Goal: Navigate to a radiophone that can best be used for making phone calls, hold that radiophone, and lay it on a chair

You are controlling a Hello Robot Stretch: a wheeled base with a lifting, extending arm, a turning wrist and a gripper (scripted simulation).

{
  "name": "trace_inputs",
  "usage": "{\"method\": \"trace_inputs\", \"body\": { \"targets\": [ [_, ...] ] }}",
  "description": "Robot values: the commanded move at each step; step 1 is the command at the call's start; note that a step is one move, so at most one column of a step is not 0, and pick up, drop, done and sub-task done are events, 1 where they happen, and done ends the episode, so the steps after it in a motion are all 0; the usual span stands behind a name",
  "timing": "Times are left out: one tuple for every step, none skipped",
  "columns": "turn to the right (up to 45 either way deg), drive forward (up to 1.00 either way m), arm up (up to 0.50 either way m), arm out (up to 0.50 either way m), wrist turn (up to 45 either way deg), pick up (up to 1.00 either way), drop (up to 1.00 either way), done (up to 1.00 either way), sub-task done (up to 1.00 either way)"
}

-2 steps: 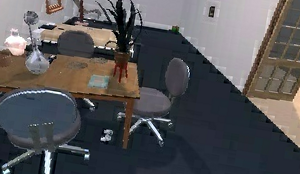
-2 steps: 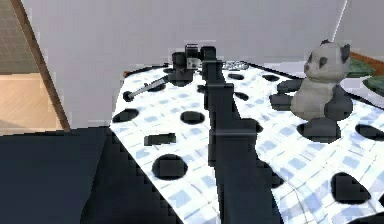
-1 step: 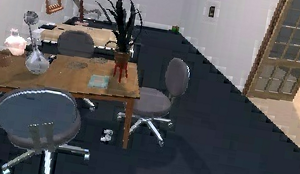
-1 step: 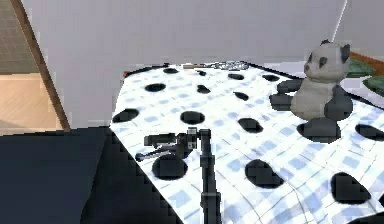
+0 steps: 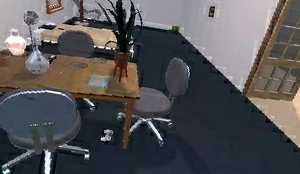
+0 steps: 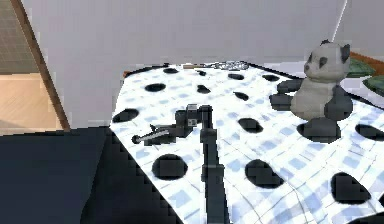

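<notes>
In the arm side view my arm [image 6: 210, 165] reaches out over a bed [image 6: 280, 135] with a white and blue checked cover dotted with black spots. The gripper [image 6: 148, 134] sits near the bed's left edge, its fingers pointing left. It holds nothing. Some small dark flat things [image 6: 218, 66] lie at the bed's far edge, too small to name. In the forward view, one grey office chair [image 5: 162, 95] stands right of a wooden table [image 5: 63, 81], another [image 5: 41, 123] in front of it and a third [image 5: 76, 42] behind it.
A panda plush [image 6: 322, 80] sits on the bed's right part. The table carries a potted plant [image 5: 122, 32] and glass vases [image 5: 36, 56]. A second desk [image 5: 76, 30] stands farther back. A glass-paned door [image 5: 291, 48] is at the right. Dark carpet [image 5: 221, 137] lies between.
</notes>
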Motion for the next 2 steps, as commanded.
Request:
{"method": "trace_inputs", "body": {
  "targets": [
    [0.0, 0.00, -0.10, 0.00, 0.0, 0.00, 0.00, 0.00, 0.00],
    [0.0, 0.00, 0.10, 0.00, 0.0, 0.00, 0.00, 0.00, 0.00]
  ]
}}
